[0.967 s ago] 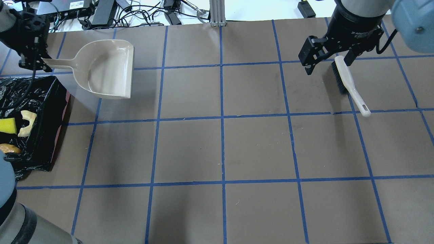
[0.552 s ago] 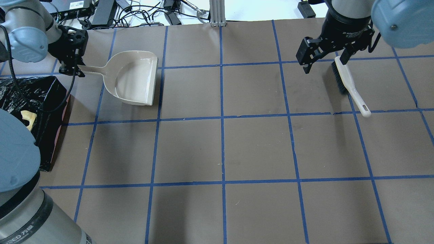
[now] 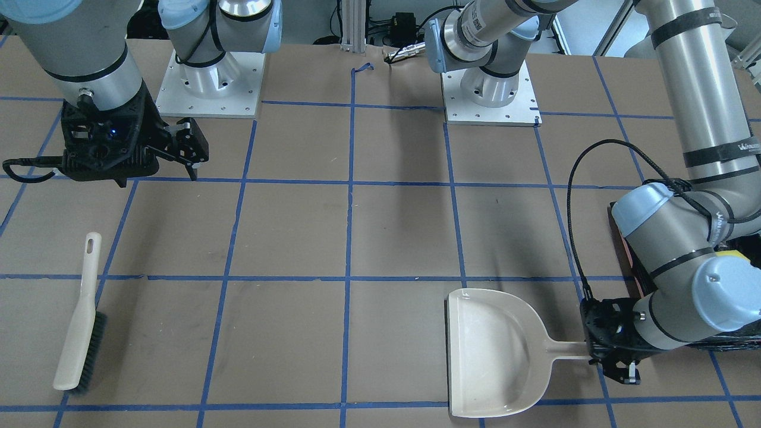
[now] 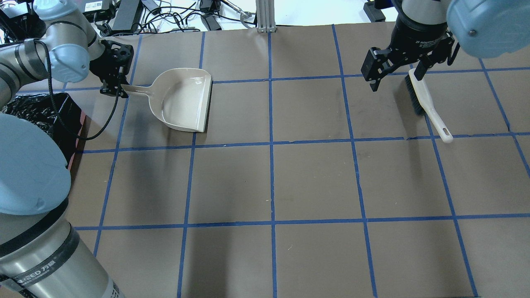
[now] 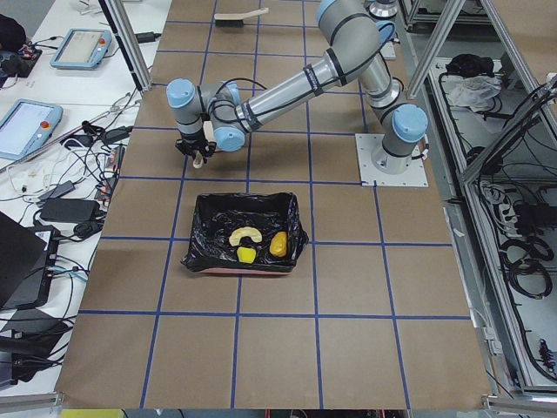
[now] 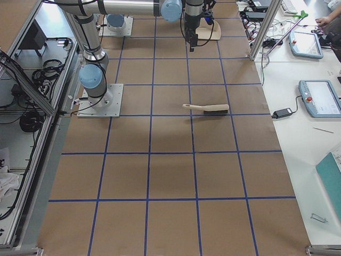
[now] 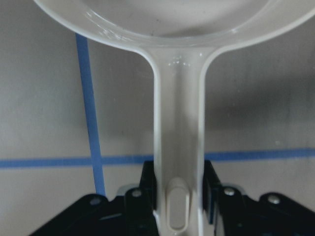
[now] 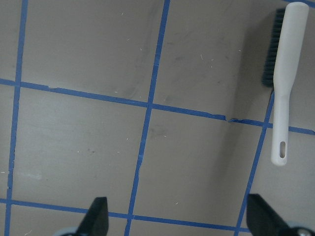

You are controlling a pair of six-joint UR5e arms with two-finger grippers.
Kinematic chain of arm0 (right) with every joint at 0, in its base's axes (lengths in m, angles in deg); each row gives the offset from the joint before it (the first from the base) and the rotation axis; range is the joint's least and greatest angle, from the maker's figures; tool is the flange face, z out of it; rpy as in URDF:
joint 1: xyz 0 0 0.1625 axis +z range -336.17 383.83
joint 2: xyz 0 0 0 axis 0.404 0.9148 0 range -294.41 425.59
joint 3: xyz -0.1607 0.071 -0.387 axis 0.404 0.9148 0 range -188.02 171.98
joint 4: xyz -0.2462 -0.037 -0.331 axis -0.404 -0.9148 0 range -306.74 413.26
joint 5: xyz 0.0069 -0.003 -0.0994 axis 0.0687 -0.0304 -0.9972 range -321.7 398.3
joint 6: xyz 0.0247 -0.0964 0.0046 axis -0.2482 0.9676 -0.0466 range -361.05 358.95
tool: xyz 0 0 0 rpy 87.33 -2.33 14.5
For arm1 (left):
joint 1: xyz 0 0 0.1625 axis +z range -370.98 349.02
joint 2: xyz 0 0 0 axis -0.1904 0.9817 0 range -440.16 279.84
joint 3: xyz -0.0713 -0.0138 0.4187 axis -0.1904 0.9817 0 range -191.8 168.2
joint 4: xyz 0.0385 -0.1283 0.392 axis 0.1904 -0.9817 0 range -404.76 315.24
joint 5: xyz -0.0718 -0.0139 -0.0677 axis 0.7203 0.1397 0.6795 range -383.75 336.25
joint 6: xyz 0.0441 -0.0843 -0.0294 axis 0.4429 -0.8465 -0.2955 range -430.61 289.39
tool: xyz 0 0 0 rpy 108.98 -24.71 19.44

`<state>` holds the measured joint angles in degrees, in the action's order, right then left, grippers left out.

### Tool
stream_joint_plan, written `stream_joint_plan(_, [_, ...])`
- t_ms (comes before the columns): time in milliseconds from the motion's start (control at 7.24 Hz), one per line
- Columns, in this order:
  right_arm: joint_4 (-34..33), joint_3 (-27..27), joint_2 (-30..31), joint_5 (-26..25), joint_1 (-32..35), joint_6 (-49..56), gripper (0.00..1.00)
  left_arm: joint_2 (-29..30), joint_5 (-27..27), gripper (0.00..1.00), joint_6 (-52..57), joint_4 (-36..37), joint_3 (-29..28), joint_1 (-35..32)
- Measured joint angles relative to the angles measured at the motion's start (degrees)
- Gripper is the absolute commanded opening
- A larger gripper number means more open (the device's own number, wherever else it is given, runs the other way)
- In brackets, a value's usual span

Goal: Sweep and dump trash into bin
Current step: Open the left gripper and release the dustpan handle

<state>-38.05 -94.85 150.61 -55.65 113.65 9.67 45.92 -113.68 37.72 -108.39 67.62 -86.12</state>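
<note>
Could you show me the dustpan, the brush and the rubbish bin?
Beige plastic dustpan [image 4: 184, 101]: overhead view, middle of its pan.
White-handled brush with dark bristles [image 4: 433, 116]: overhead view, its handle.
Rectangular bin lined with black plastic [image 5: 248, 202]: left-side view, its far rim.

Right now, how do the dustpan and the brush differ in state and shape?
The dustpan is held by its handle in the left gripper; the brush lies free on the table, the open right gripper apart from it. The dustpan is a wide, empty scoop; the brush is slim with dark bristles. Both are pale plastic.
</note>
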Motion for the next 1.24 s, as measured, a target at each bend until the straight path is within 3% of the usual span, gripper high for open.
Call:
stream_joint_plan(1105, [-1.73, -0.35, -0.53, -0.11, 0.0, 0.14, 1.0, -1.34, -1.11, 0.0, -1.31, 0.15, 1.82, -2.3])
stream_joint_plan(1243, [-1.52, -0.4, -0.38, -0.1, 0.0, 0.08, 1.0, -1.33, -1.12, 0.17, -1.8, 0.11, 1.88, -2.29])
